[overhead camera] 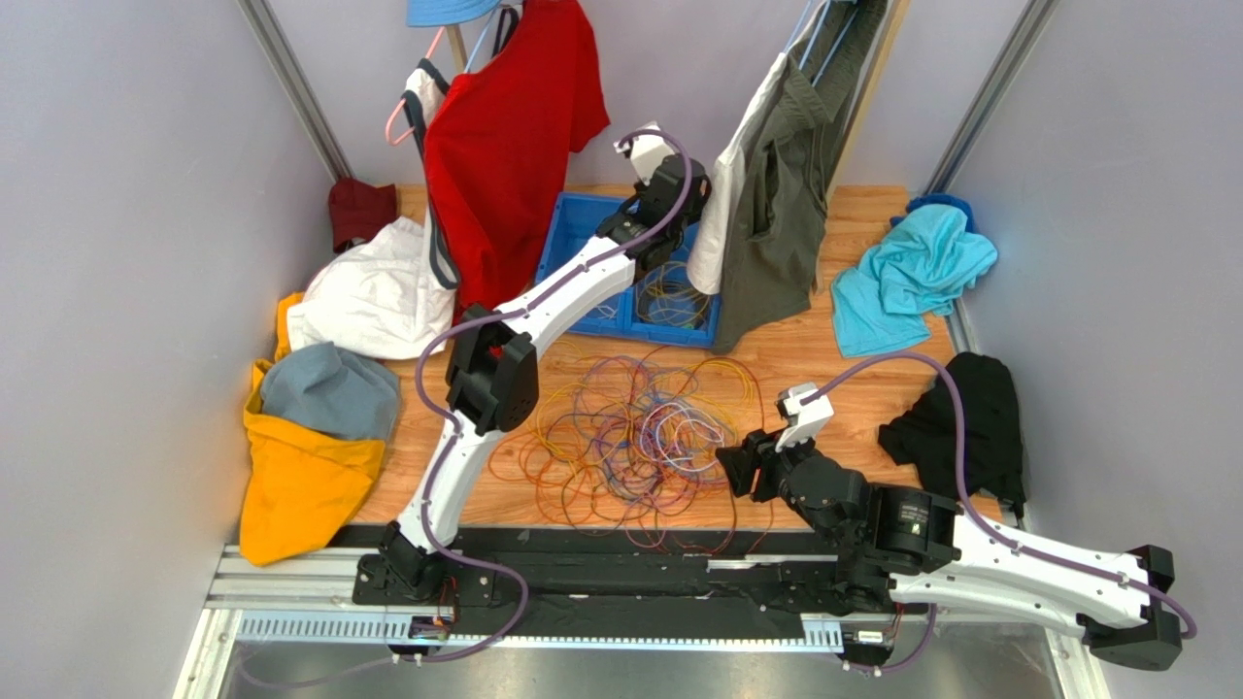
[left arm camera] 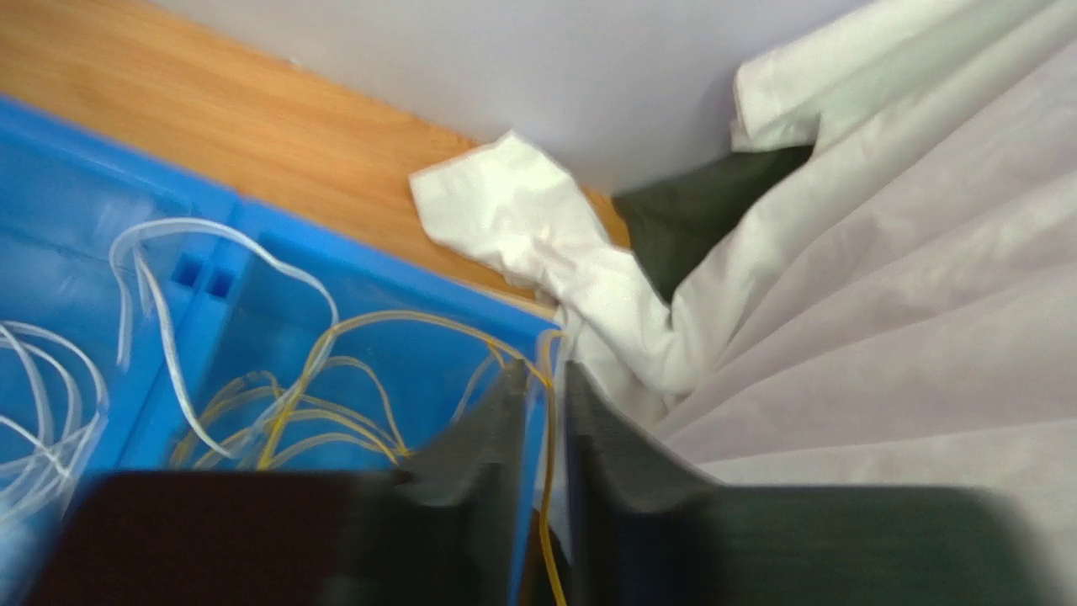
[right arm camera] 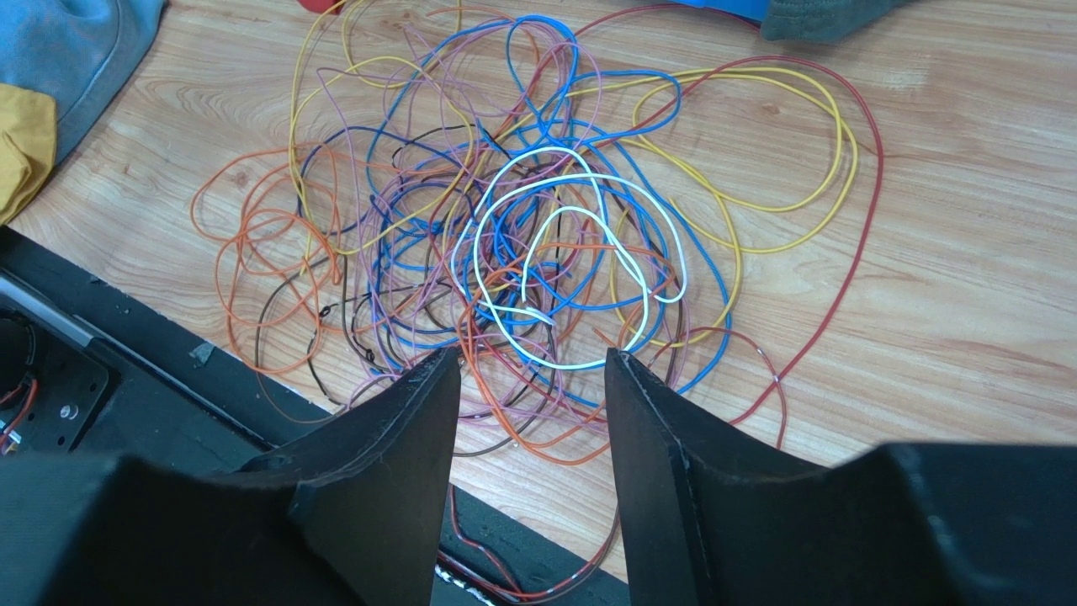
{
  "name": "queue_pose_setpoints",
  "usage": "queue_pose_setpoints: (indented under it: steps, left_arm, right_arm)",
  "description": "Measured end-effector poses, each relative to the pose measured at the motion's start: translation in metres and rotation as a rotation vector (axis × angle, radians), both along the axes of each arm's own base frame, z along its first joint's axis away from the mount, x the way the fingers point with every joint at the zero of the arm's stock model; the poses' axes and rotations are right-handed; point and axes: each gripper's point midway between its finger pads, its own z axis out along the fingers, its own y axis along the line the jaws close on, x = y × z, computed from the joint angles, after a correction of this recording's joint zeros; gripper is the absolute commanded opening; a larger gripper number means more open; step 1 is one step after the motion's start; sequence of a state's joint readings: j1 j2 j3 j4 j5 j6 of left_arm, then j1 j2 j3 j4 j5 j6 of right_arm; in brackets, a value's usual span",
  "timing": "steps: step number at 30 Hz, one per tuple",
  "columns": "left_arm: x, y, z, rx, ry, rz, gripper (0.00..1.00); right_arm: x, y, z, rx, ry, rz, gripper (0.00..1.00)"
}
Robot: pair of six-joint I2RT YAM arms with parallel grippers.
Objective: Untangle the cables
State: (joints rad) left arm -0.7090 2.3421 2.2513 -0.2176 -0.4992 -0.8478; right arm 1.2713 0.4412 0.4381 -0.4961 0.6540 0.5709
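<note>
A tangle of thin cables (overhead camera: 635,423), orange, yellow, purple, blue, red and white, lies on the wooden table in front of the arms; it fills the right wrist view (right arm camera: 531,240). My right gripper (overhead camera: 741,463) is open and empty just above the tangle's near right edge (right arm camera: 531,360). My left gripper (overhead camera: 664,182) is over the back right corner of a blue bin (overhead camera: 584,226). Its jaws stand a narrow gap apart (left arm camera: 546,379), and a yellow cable (left arm camera: 547,505) runs down through the gap, not pinched. More yellow (left arm camera: 316,417) and white cables (left arm camera: 164,240) lie in the bin (left arm camera: 379,272).
A red shirt (overhead camera: 511,131) and grey-white garments (overhead camera: 773,175) hang beside the bin. Teal cloth (overhead camera: 912,277) and black cloth (overhead camera: 970,423) lie at the right, white (overhead camera: 372,299) and yellow-grey clothes (overhead camera: 314,437) at the left. A black rail (overhead camera: 613,561) runs along the near edge.
</note>
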Motion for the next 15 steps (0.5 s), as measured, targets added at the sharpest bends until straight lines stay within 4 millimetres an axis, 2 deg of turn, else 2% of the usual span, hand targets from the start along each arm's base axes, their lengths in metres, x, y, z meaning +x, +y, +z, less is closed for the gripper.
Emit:
queue_pose_setpoints:
  steps: [3, 6, 11, 15]
  left_arm:
    - [-0.003, -0.001, -0.025, 0.043, 0.052, -0.018, 0.72]
    - [-0.006, 0.009, -0.047, 0.102, 0.091, 0.001, 0.77]
    - [-0.013, 0.042, -0.071, 0.188, 0.143, 0.073, 0.77]
    - [-0.015, 0.068, -0.066, 0.215, 0.146, 0.122, 0.68]
  right_arm:
    - [0.0, 0.0, 0.0, 0.0, 0.0, 0.0, 0.5]
    - [0.0, 0.0, 0.0, 0.001, 0.0, 0.0, 0.5]
    - [0.0, 0.001, -0.001, 0.003, 0.0, 0.001, 0.5]
    - [0.0, 0.002, -0.002, 0.003, 0.001, 0.002, 0.5]
